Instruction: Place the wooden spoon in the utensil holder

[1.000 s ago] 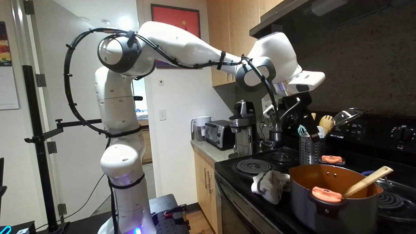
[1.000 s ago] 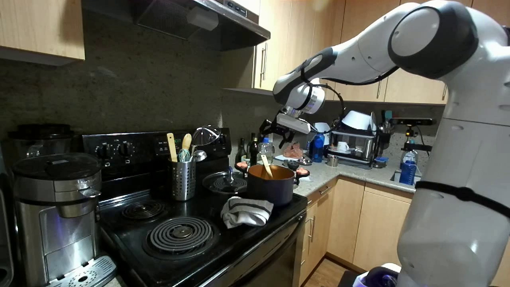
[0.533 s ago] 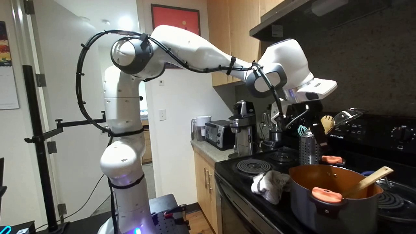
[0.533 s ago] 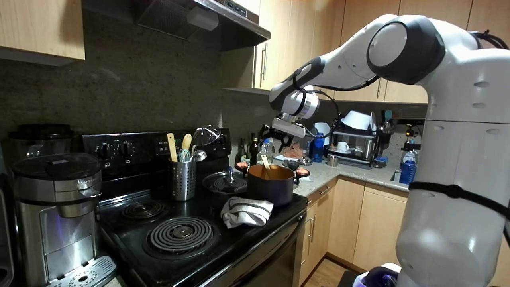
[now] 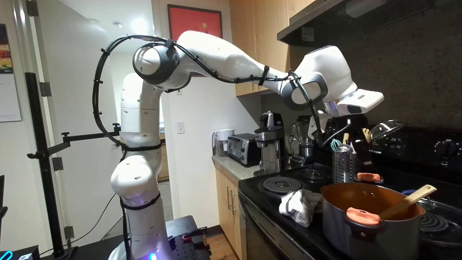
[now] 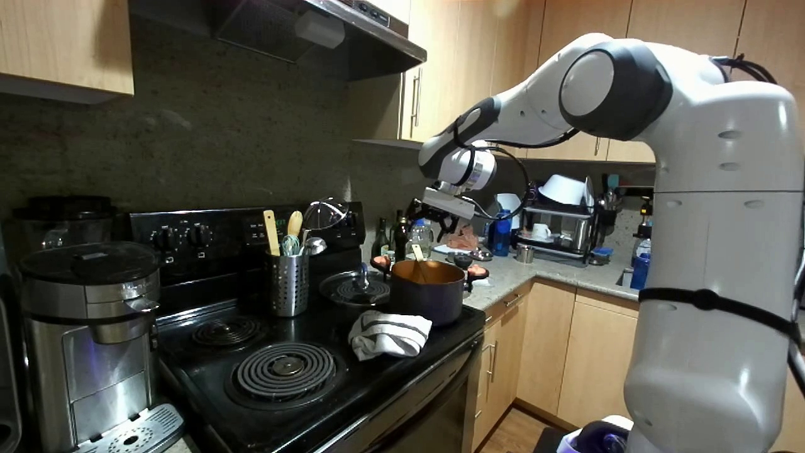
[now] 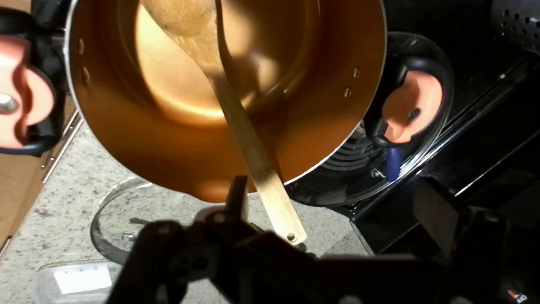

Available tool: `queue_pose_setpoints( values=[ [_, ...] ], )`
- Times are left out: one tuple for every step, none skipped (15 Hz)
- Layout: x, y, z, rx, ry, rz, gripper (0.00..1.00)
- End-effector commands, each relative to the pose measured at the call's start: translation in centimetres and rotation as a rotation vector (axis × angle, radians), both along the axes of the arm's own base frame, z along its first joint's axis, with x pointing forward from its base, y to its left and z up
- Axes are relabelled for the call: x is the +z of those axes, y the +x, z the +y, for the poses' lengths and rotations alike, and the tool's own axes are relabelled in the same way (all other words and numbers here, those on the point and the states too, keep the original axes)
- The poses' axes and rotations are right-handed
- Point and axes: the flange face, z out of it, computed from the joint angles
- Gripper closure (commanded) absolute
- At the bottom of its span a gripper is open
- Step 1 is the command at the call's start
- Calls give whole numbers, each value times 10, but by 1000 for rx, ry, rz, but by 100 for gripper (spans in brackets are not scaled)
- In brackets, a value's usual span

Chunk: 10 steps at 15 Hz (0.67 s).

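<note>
The wooden spoon (image 7: 244, 131) rests with its bowl inside the orange-lined pot, its pale handle (image 5: 411, 201) leaning out over the rim. Above the pot hangs my gripper (image 7: 336, 202), open, its fingers wide apart and holding nothing. In the wrist view the handle's holed end shows in the gap, closer to the left finger (image 7: 237, 198); an exterior view has the gripper (image 6: 431, 220) somewhat above the handle, apart from it. A perforated metal canister, the utensil holder (image 6: 290, 286), stands upright on the stove with several utensils in it; only its edge (image 7: 519, 21) enters the wrist view.
The pot (image 6: 427, 302) has orange-padded handles on both sides. A striped towel (image 6: 390, 333) lies beside it, and a glass lid (image 6: 343, 290) with a blue knob covers a burner. Bottles (image 6: 400, 236) stand behind. The range hood (image 6: 321, 38) juts out overhead.
The arm has lowered, carrying the gripper down and rightward in an exterior view, slightly down in an exterior view from elsewhere. Spoon, pot and utensil holder have stayed put.
</note>
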Motion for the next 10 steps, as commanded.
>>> queue_pose_setpoints(
  values=[
    [-2, 30, -30, -114, -1, -14, 0],
    [-5, 36, -37, -144, -5, -13, 0],
    [-9, 42, -44, -172, -11, -7, 0],
    [-14, 48, -49, -198, -16, 0, 0],
    [-19, 54, -54, -218, -21, 9, 0],
    [-22, 59, -58, -234, -29, 16, 0],
    [-27, 65, -60, -244, -39, 25, 0],
    [-30, 70, -63, -251, -49, 31, 0],
    [-34, 77, -65, -255, -60, 36, 0],
    [-37, 82, -68, -259, -69, 41, 0]
  ],
)
